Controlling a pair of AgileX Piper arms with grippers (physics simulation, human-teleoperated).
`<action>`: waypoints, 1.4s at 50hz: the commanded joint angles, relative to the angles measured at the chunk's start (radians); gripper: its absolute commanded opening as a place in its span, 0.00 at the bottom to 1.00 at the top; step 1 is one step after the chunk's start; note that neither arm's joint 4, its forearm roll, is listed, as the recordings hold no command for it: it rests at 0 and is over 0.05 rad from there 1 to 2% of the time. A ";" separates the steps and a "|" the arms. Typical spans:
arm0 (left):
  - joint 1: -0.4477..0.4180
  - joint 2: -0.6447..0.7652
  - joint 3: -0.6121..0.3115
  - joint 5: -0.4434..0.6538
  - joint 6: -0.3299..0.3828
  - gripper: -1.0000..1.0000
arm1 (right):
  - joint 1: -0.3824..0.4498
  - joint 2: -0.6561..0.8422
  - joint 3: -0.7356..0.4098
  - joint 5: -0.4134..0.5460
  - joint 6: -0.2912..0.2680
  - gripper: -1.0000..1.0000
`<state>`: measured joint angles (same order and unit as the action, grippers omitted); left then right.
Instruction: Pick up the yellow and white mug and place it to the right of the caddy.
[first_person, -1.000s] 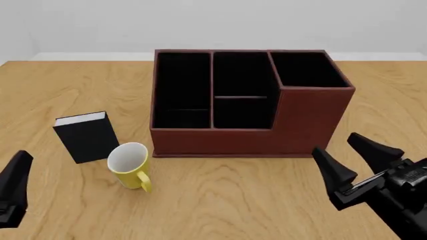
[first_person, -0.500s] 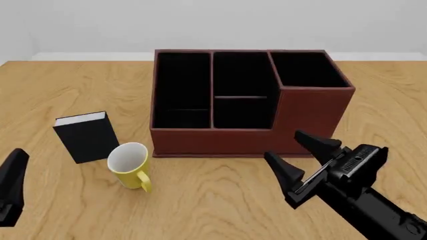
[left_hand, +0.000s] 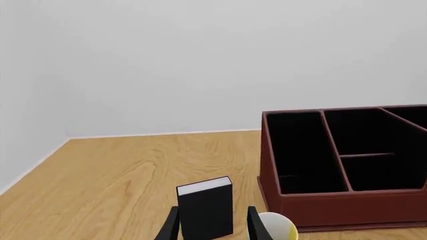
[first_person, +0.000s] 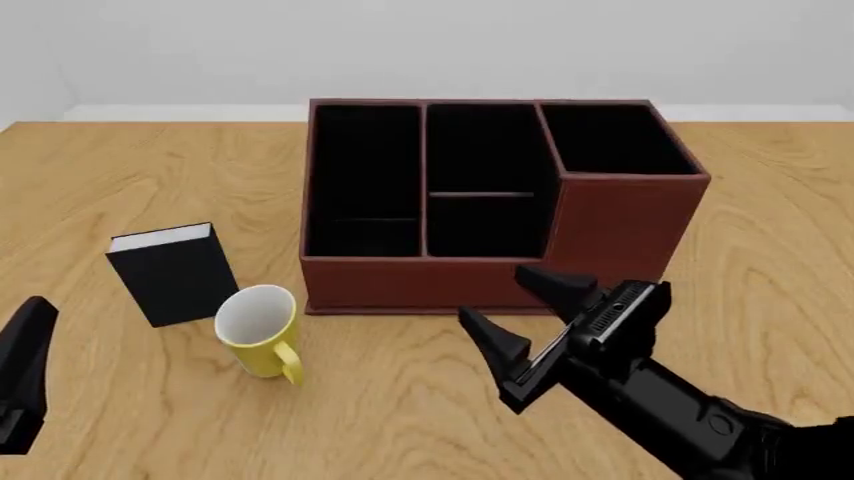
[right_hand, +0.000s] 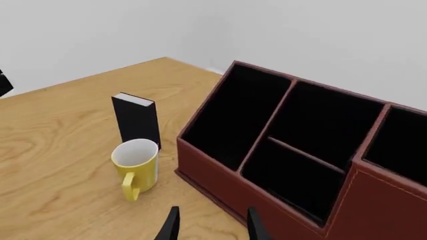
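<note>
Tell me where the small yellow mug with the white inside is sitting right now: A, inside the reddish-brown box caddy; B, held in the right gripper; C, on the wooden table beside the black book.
C: the yellow mug stands on the table by the black book, outside the caddy.

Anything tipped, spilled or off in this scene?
Nothing stands out. The yellow and white mug stands upright and looks empty, beside the upright black book. The caddy sits square, its compartments looking empty. Both the right gripper and left gripper are open, holding nothing.
</note>
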<state>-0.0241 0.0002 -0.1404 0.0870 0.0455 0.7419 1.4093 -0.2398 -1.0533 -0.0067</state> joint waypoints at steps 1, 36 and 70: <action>0.000 0.000 -0.005 0.002 0.003 1.00 | 0.045 0.120 -0.061 -0.047 0.018 1.00; 0.019 0.000 -0.006 0.001 0.006 1.00 | 0.137 0.284 -0.210 -0.051 0.035 1.00; 0.040 0.000 -0.008 0.009 0.017 1.00 | 0.220 0.417 -0.330 -0.043 0.036 1.00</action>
<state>0.0098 0.0002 -0.1495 0.0961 0.0589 0.9426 1.7914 -0.5398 -1.0977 0.0295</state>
